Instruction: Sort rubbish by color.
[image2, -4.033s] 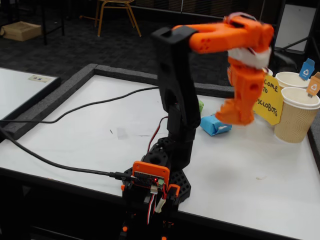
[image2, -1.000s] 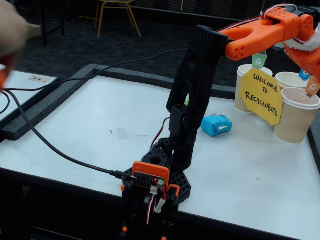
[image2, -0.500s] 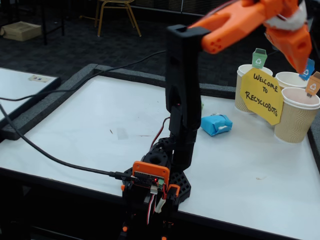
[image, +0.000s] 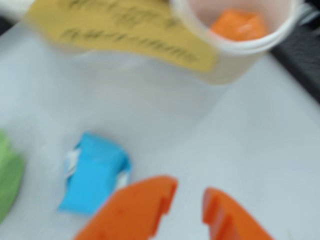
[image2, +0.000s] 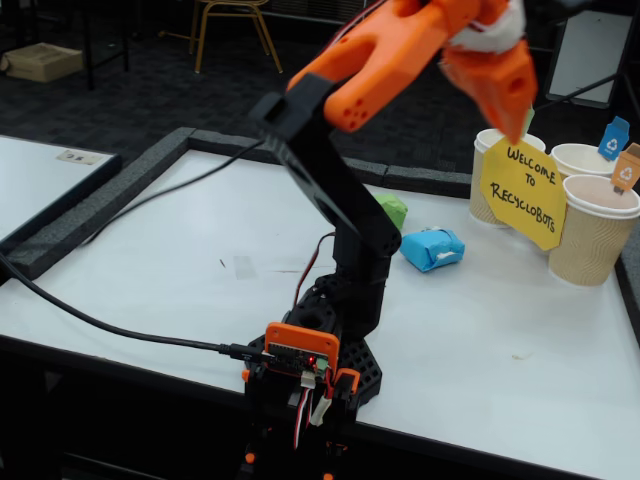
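Note:
The wrist view is blurred. A light blue lump (image: 95, 172) lies on the white table just left of my gripper (image: 190, 202), whose orange fingers (image: 135, 210) stand apart with nothing between them. A green lump (image: 7, 177) shows at the left edge. An orange lump (image: 236, 25) lies inside a white paper cup (image: 240, 50) at the top right. In the fixed view my gripper (image2: 515, 115) hangs high, pointing down in front of the cups. Below and to its left lie the blue lump (image2: 432, 248) and the green lump (image2: 391, 210).
Three paper cups (image2: 595, 235) stand at the back right, carrying a yellow "Welcome to Recyclobots" sign (image2: 522, 190) and small coloured tags (image2: 613, 138). A black cable (image2: 100, 325) crosses the table's left side to the arm's base (image2: 310, 365). A dark foam border (image2: 100, 205) edges the table.
The arm has risen, carrying the gripper from low in front of the sign to high in front of the cups. The cable has shifted with it.

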